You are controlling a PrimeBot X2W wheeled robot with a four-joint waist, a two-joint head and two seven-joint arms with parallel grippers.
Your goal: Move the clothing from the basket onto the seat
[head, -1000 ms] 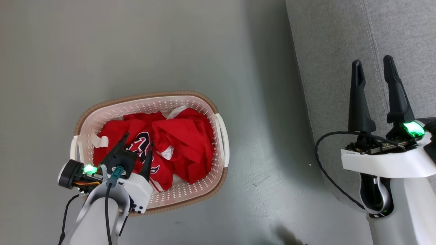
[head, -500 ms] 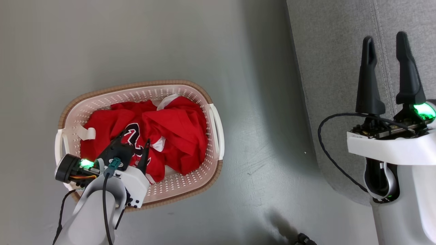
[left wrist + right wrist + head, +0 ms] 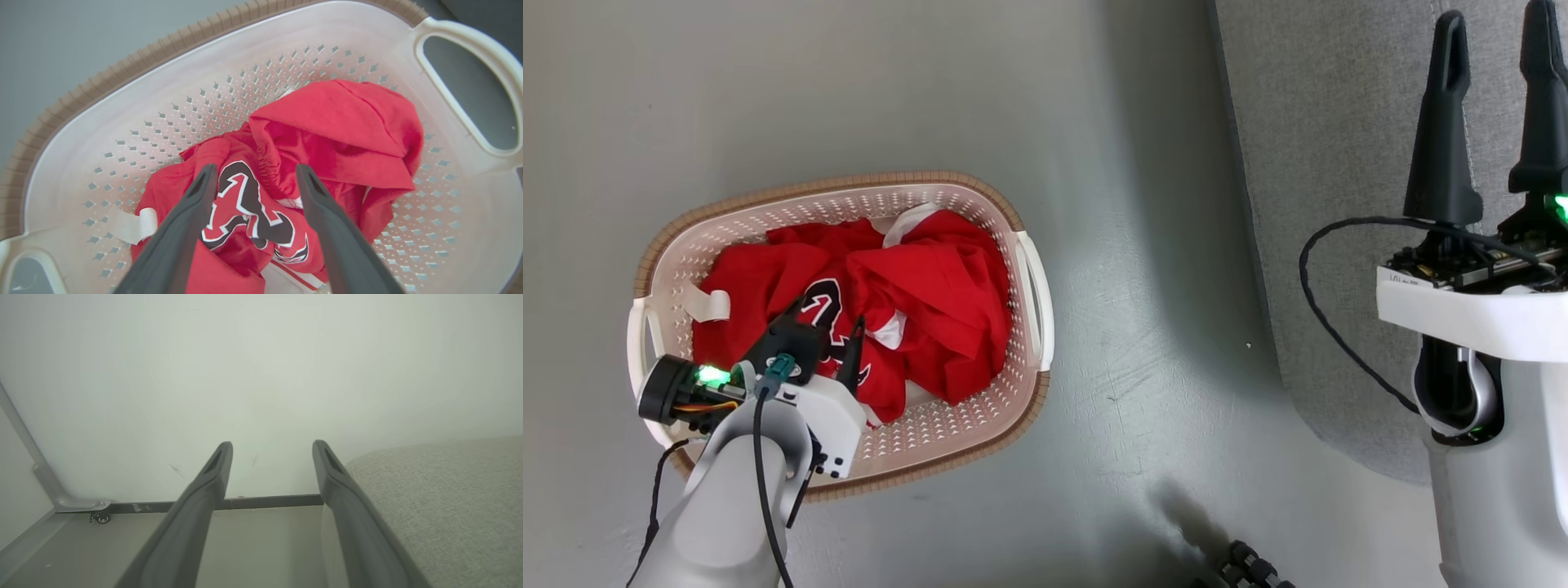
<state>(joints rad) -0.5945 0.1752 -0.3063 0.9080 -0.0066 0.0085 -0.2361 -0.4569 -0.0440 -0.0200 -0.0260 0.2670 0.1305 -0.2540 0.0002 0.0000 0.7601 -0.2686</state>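
Change in view: Over the last 1 second the whole head view was shifted. The basket (image 3: 849,181) was carried toward the left and far side of that view, which was read as a camera move, not a move of the basket.
Change at the left arm: The left claw (image 3: 827,314) was kept over the same black-and-white numerals (image 3: 821,296) on the clothing (image 3: 931,302). It seemed to have been lowered slightly further into the basket.
Change at the right arm: The right claw (image 3: 1494,12) was carried toward the far edge of the head view, above the seat (image 3: 1339,163). How much of that was its own motion could not be told.
Meaning for the task: An approach to a 1st grasp was judged to be under way. Nothing had been lifted, and no garment was seen on the visible part of the seat.
Left claw: The claw was spread fully wide, with its 2 fingers set either side of the numerals. No cloth was pinched between them. Whether the tips were touching the fabric could not be told.
Right claw: The claw was spread fully wide and empty. It was aimed at a pale wall (image 3: 261,355), with the seat at its right.
Clothing: The red garments were heaped in the middle and right of the basket, a white strip trailing to the left.
Basket: It was stood on the grey floor (image 3: 849,82), left of the seat, with a strip of bare floor between them.
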